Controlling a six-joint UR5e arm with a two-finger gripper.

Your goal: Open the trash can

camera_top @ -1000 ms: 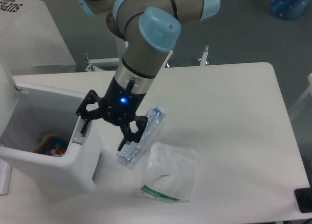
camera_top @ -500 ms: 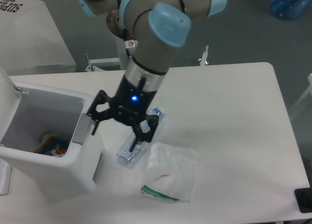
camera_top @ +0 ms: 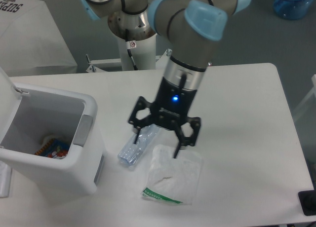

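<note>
The white boxy trash can stands at the table's front left with its lid swung up and back, so the inside shows. A grey push-button sits on its right rim. Colourful rubbish lies at the bottom. My gripper is open and empty. It hangs over the table well to the right of the can, above a clear plastic bottle and a plastic bag.
The crushed clear bottle lies on the table just right of the can. The white plastic bag with a green strip lies in front of the gripper. A white cloth-covered object stands behind the table at far left. A black object sits at the front right corner.
The gripper has moved right, away from the can's rim and button, to above the bottle and bag. The can's lid stays up.
</note>
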